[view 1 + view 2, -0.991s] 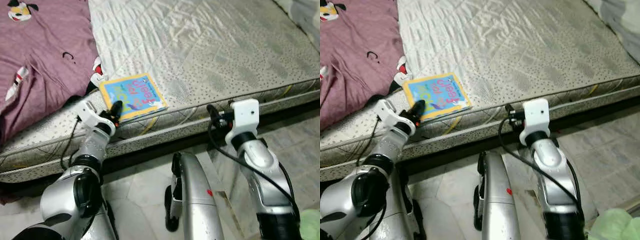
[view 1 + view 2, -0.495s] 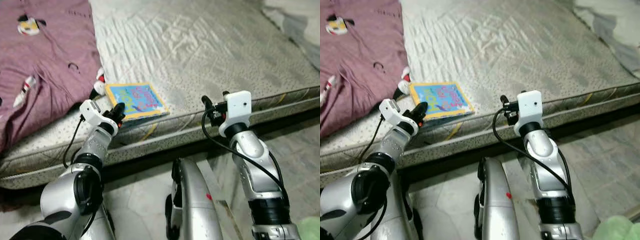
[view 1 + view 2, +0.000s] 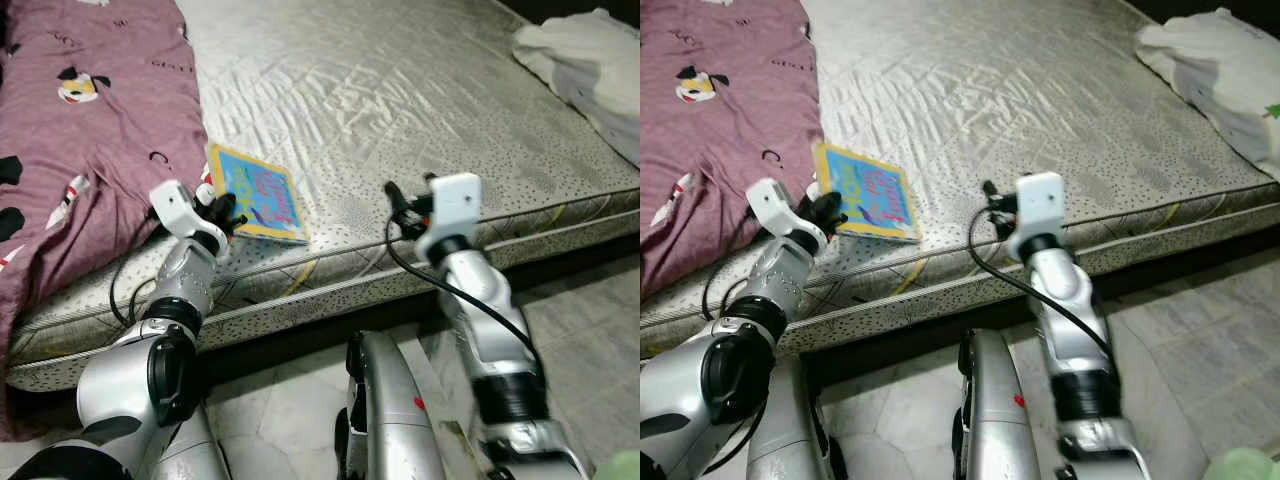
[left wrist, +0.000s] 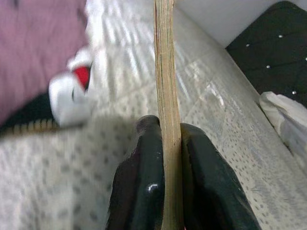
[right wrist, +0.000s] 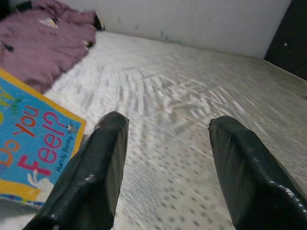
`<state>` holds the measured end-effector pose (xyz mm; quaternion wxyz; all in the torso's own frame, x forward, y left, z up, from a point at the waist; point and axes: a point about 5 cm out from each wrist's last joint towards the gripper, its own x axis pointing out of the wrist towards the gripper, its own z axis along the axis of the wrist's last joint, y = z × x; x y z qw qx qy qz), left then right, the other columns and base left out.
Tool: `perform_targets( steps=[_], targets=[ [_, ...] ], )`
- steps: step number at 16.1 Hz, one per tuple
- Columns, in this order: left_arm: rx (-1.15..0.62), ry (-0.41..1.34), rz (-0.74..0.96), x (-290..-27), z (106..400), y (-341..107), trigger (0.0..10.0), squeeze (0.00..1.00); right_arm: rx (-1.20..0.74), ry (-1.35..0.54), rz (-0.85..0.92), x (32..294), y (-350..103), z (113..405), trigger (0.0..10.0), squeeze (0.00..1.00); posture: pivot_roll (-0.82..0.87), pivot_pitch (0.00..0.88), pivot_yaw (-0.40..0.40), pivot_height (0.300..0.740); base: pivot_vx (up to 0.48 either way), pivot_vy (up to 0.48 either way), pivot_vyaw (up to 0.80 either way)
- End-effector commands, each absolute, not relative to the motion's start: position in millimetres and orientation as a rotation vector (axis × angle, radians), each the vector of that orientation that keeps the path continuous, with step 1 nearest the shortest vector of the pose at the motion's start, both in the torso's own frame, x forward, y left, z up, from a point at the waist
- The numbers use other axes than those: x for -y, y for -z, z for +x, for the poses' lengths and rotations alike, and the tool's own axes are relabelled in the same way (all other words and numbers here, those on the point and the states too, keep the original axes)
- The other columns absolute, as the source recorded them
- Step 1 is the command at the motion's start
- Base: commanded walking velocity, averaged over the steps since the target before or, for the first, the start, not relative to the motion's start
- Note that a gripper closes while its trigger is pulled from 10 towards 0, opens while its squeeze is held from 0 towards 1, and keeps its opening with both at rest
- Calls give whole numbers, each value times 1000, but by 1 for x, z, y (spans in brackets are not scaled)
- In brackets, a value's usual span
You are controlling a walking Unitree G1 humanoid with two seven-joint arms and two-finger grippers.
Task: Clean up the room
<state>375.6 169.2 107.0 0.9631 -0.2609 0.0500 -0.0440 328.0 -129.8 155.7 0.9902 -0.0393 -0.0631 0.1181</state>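
At the left-centre of the head views, near the mattress's front edge, lay the book (image 3: 258,193), blue cover with yellow border, tilted with its near corner raised. My left gripper (image 3: 226,212) was clamped on its left edge; in the left wrist view both black fingers (image 4: 144,187) pressed tight on the book's thin edge (image 4: 165,96), which ran straight up the frame. The book's far part rested on the mattress (image 3: 420,110), grey-white and quilted, taking up most of the upper frame. Just left of the book, touching or nearly so, was the maroon blanket (image 3: 80,130) with cartoon prints, covering the upper left and hanging over the mattress edge at lower left. My right gripper (image 3: 392,192) sat centre-right, over the mattress's front edge, well apart from the book; right wrist view had its fingers (image 5: 91,177) spread wide, holding nothing, the book's cover at that frame's lower left. White bundled cloth (image 3: 580,60) lay at the upper right corner. Grey tiled floor (image 3: 590,320) ran along the bottom right.
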Motion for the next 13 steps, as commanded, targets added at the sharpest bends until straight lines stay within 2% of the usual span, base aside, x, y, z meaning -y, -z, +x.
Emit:
perform_targets(
  steps=[1,4,6,9,13],
  targets=[
    [-8,101,-422,-175,381,-126,0,0,142,-242,-64,126,-157,332,10000,0,-20,0,-56,511,0,0,0],
    [152,134,-262,-169,380,-148,0,0,143,-235,8,122,-157,339,10000,0,9,0,-37,511,0,0,0],
    [187,149,-199,-163,372,-147,0,0,138,-234,46,122,-155,341,10000,0,26,0,-27,511,0,0,0],
    [223,202,-94,-154,340,-137,0,0,139,-260,91,119,-149,343,10000,0,49,0,-14,511,0,0,0],
    [238,134,-55,-162,314,-133,0,0,148,-256,127,118,-143,342,10000,0,62,0,-2,536,0,0,0]
  ],
)
